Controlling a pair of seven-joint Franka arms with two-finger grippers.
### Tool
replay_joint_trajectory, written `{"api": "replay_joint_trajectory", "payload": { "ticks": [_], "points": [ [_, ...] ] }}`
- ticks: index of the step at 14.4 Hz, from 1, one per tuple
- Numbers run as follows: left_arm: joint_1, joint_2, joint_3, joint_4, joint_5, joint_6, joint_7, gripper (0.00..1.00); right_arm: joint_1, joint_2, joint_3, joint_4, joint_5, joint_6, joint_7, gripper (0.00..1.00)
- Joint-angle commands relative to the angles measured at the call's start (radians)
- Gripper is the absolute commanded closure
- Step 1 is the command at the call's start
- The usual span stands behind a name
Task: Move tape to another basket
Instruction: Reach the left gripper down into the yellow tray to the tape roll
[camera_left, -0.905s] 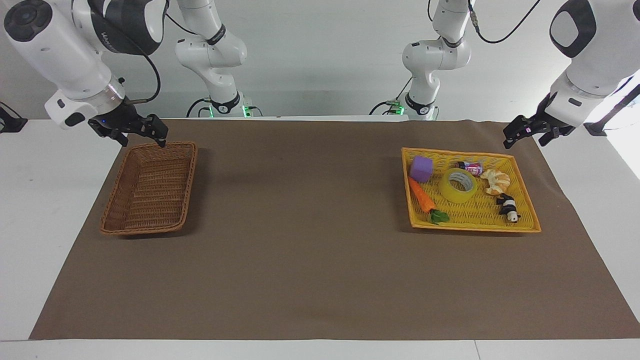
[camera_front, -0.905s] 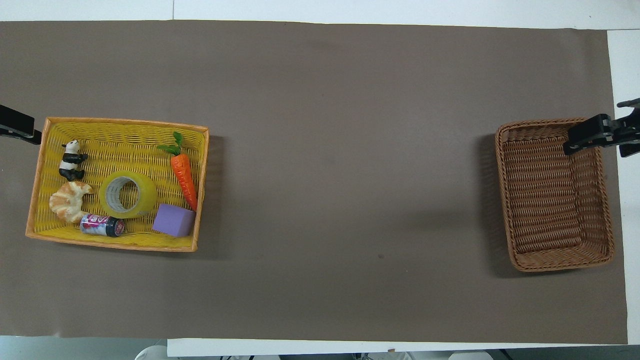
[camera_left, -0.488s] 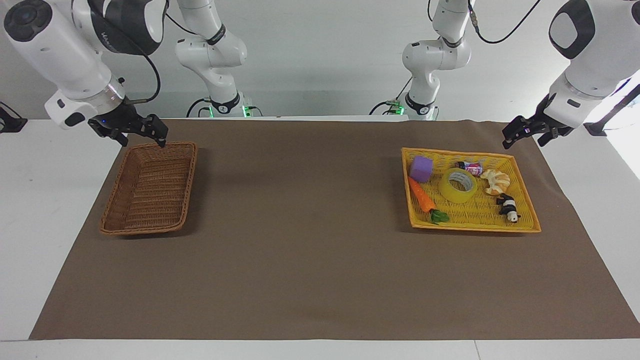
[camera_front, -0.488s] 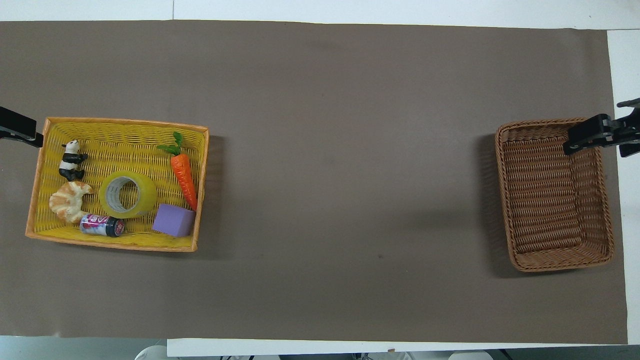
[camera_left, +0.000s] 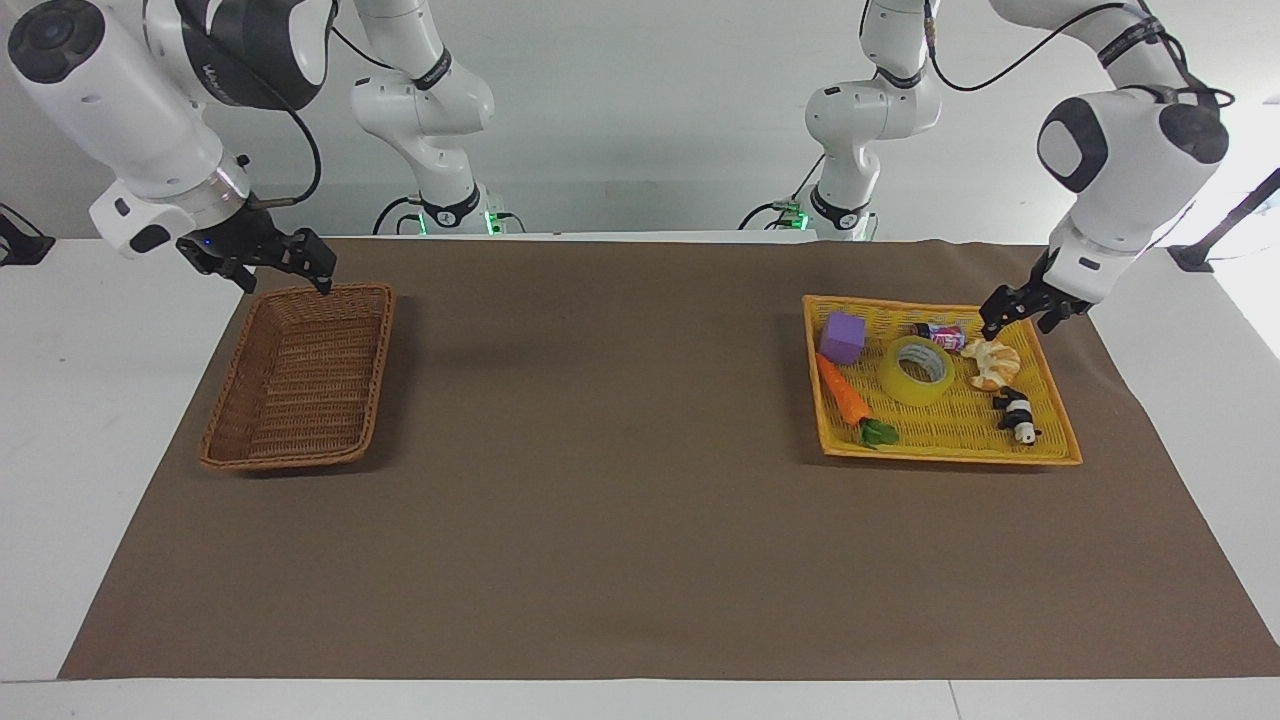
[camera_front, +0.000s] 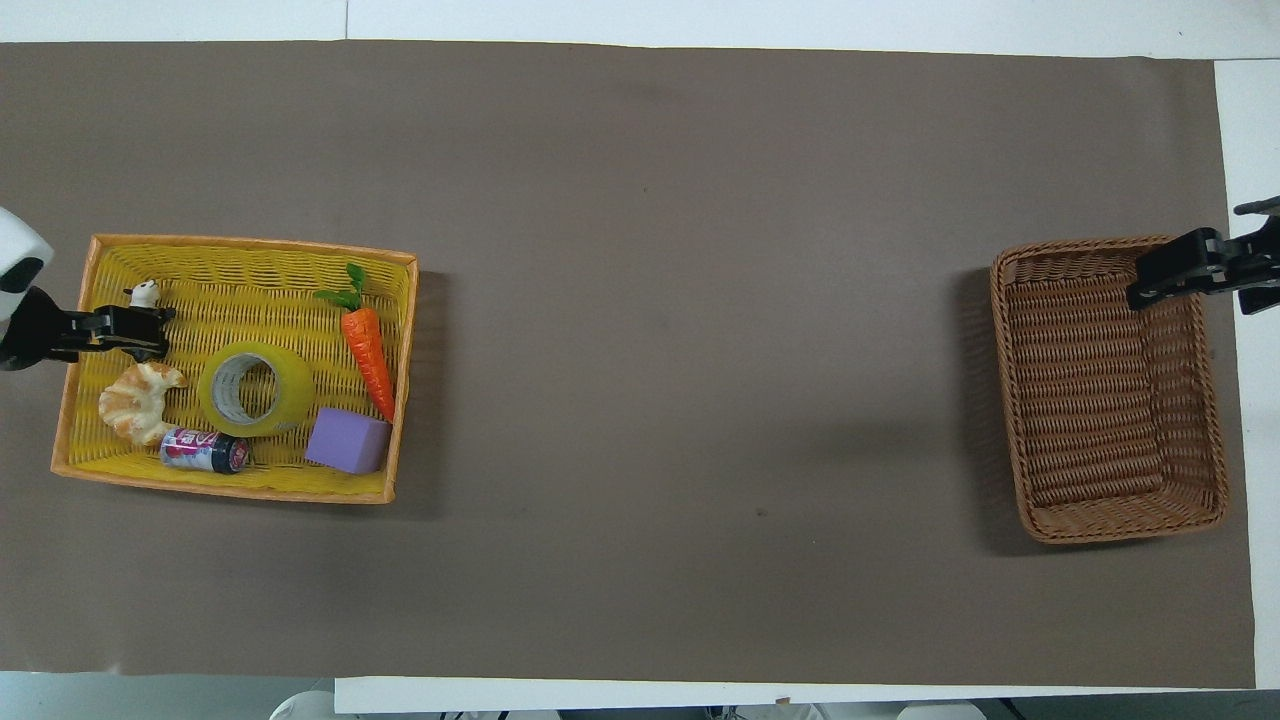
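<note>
the table (camera_left: 620, 560) is covered by a broad brown mat (camera_front: 680, 200). toward the right arm's end sits the brown wicker basket (camera_left: 300, 375), deep, with sloping sides. toward the left arm's end lies the shallow yellow tray basket (camera_left: 1050, 440). in the tray, the tape (camera_left: 918, 370) lies flat with its hole upward, about midway among the other things: a purple block (camera_left: 842, 336) and an orange carrot (camera_left: 845, 398) on the side toward the brown basket, a small can (camera_left: 940, 335) nearer the robots, a croissant (camera_left: 992, 363) just beside it toward the tray's outer edge, and a panda figure (camera_left: 1018, 414) farther from the robots than the croissant.

the left end effector (camera_left: 1015, 312) hangs over the tray's outer side, above the panda figure and close to the croissant, clear of the tape; whether its fingers are apart or together i cannot tell. the right end effector (camera_left: 268, 262) hangs over the brown basket's rim nearest the robots, fingers spread apart, holding nothing. that arm waits.
</note>
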Motion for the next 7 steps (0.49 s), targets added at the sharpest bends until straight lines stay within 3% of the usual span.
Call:
{"api": "replay_joint_trajectory", "payload": {
  "ticks": [1,7],
  "points": [
    [0.006,-0.008,-0.004,-0.088,-0.002,0.089,0.011,0.05,0.002,-0.025,0.000,-0.033,-0.008,0.022,-0.002,0.00],
    [0.004,0.023,-0.004,-0.125,-0.002,0.180,0.012,0.01,0.002,-0.025,0.000,-0.033,-0.008,0.022,-0.002,0.00]
  ]
}}
